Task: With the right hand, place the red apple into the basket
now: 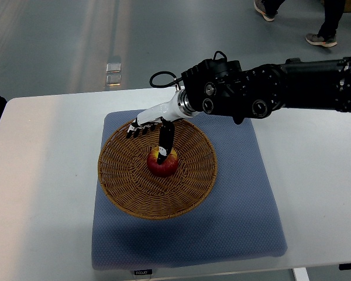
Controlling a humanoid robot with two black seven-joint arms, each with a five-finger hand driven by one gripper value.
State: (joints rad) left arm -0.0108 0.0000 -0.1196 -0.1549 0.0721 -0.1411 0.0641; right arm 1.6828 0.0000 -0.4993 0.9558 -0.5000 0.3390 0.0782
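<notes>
On the white table [41, 175] lies a blue mat [245, 216] bearing a shallow woven basket [134, 187]. Its middle already holds the red apple [162, 164]. Above it hovers the right hand [149, 126], fingers spread, thumb touching the fruit. Apple looks firm, smooth, rather slippery; best clasped around its sides.

Free room and obstacles: the right hand [149, 124] and its arm cover the far rim of the basket [128, 196], one finger reaching the apple [163, 163] at centre. The near and left rim lie uncovered, as does the surrounding mat [245, 205].
</notes>
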